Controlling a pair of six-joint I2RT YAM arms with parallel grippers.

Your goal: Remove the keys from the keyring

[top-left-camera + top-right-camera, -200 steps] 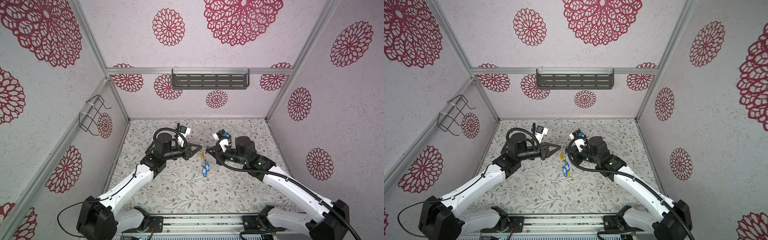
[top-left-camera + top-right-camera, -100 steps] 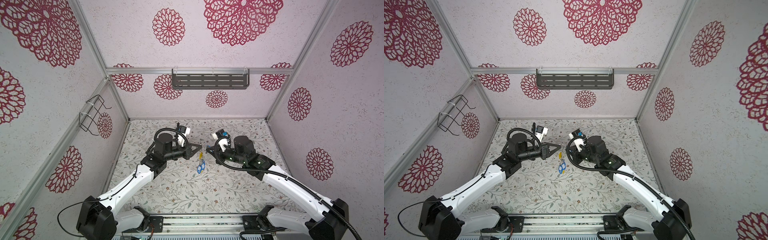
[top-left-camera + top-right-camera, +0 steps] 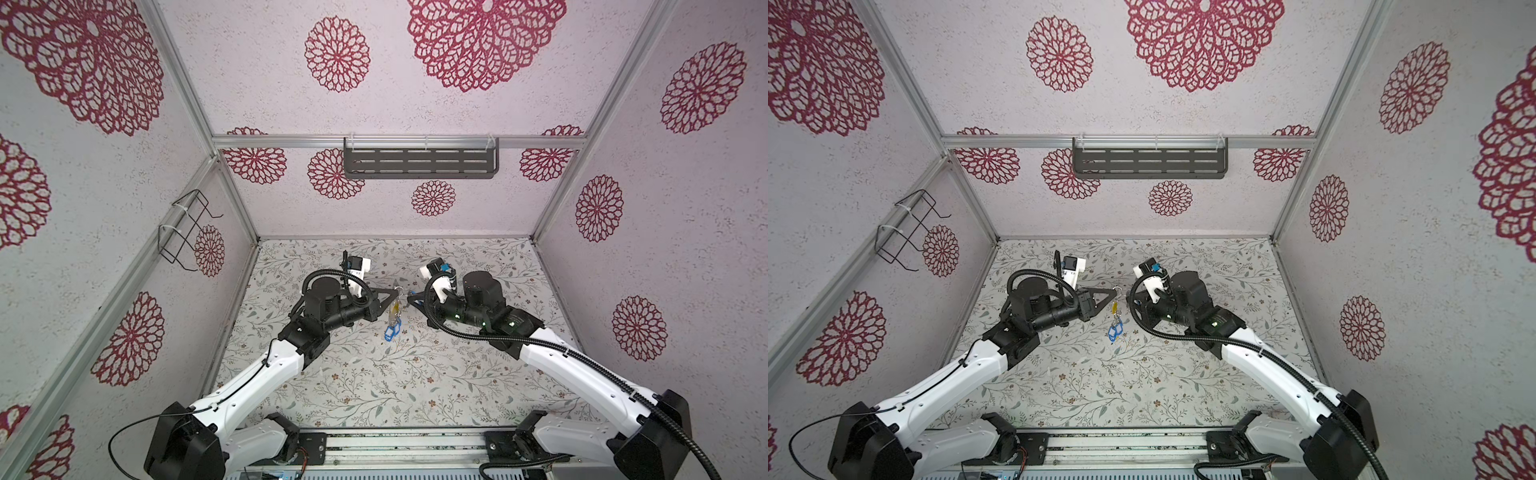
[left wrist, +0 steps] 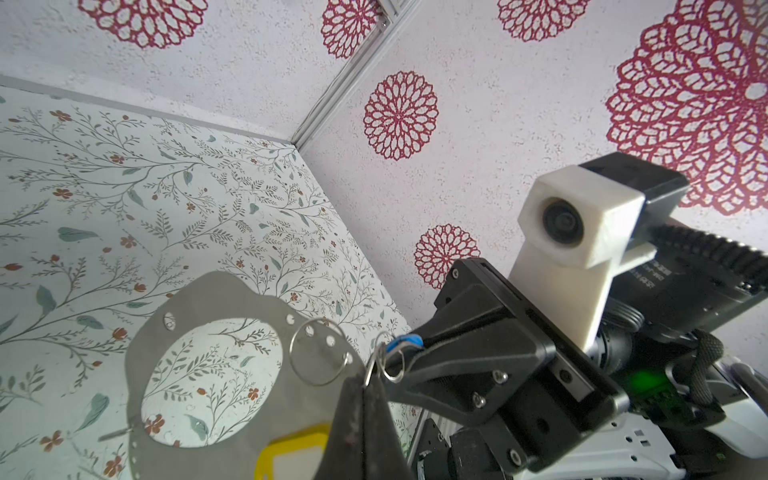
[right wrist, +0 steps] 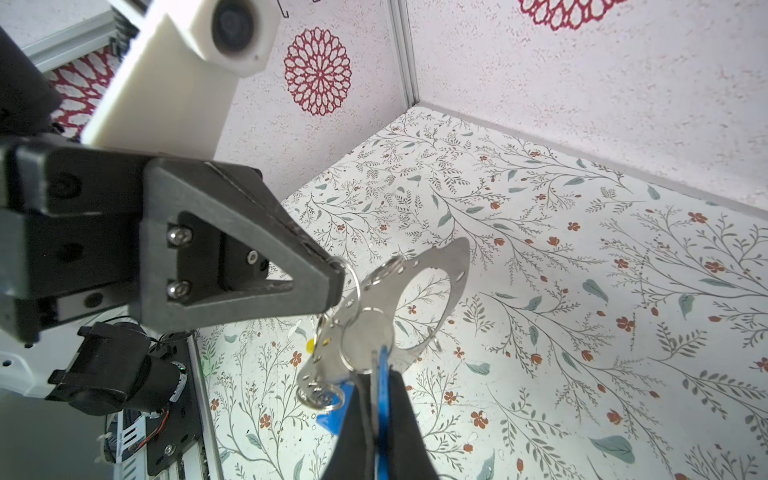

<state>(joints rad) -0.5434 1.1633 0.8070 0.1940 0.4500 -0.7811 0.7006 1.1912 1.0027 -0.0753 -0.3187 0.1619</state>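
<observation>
The keyring point(image 4: 208, 299) hung in mid-air between the two arms, well above the table point(image 3: 374, 374), with the keys point(image 3: 392, 330) dangling beneath it. Left of the keyring, the left gripper point(image 3: 397, 293) was clamped on a silver loop point(image 5: 356, 286) at its rim. To its right, the right gripper point(image 5: 376, 374) pinched a blue tag point(image 5: 382, 357). A yellow tag point(image 4: 291, 441) hung by the keyring's lower edge. The table spread wide on every side below the keyring, the walls well apart from it.

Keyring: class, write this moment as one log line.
keyring: hangs between grippers | left gripper: shut on silver loop | right gripper: shut on blue tag | keys: on keyring
</observation>
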